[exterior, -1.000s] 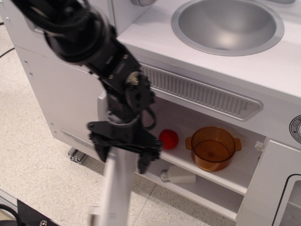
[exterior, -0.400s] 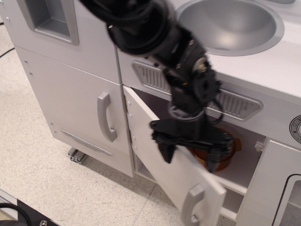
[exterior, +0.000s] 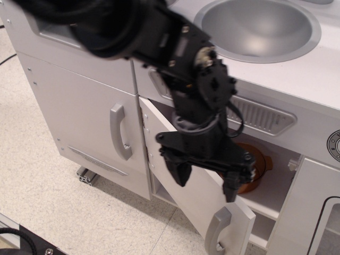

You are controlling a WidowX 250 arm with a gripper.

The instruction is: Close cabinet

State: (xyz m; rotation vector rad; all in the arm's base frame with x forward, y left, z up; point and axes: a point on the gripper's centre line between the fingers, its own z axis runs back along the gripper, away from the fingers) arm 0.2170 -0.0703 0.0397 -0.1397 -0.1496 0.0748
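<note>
Far to the left of the claw [exterior: 204, 178], a recessed grey panel [exterior: 56, 32] is seen at the upper edge of the white toy kitchen. Below it and still left of the claw, a taller white door [exterior: 87, 119] is shut, and a grey curved handle [exterior: 119, 132] is mounted upright on it.

Just left of the claw, the hinged edge of the cabinet door [exterior: 199, 199] is attached to the cabinet [exterior: 265, 212] frame. The door is seen partly open, swung outward at an angle, and its panel runs below and behind the claw toward the lower right. The claw is held spread, with one black finger [exterior: 178, 170] lying over the door's face and the other [exterior: 232, 186] near the door's upper edge; nothing is gripped between them. Directly below the claw's right finger, the door's grey bar handle [exterior: 217, 229] is seen near its free edge.

Above the claw, the black arm [exterior: 159, 40] is blurred. To the right of the claw, an orange pot [exterior: 259, 169] is partly visible on an inner shelf. Up and to the right, a slatted vent [exterior: 263, 116] and a metal sink [exterior: 260, 29] are seen.
</note>
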